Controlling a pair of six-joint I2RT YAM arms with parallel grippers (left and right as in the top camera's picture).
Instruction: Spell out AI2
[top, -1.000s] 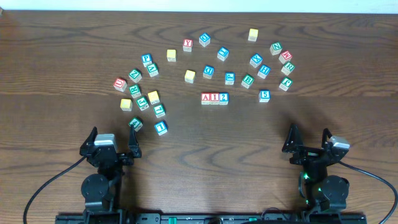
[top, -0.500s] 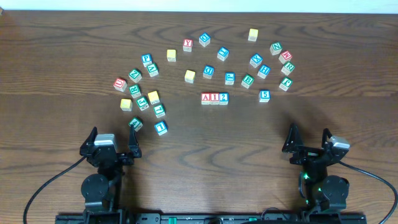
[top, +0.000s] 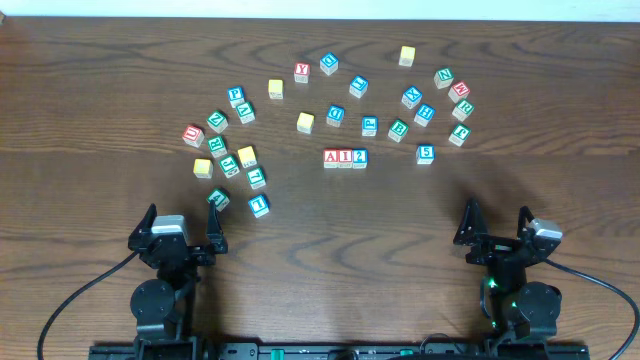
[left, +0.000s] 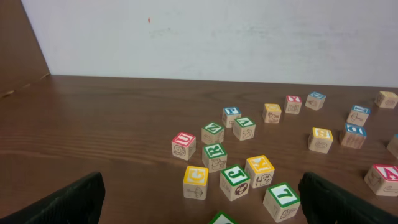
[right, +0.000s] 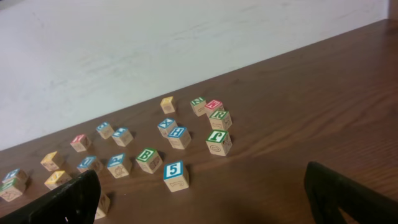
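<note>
Overhead: dark wooden worktop (top: 100, 60), white wall (left: 186, 37) behind. Red wooden A block (top: 331, 157), red I block (top: 345, 157), blue 2 block (top: 359, 157) touch in centre row; approx 27 other blocks (top: 259, 205) scattered. Left tool (top: 183, 215), right tool (top: 497, 210) spread, empty.

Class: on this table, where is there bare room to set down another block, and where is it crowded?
Bare wood: in front of the AI2 row, between the left end effector and right end effector; left of the U block; right of the 5 block. Crowded: the cluster around the L block and the arc behind the row.
</note>
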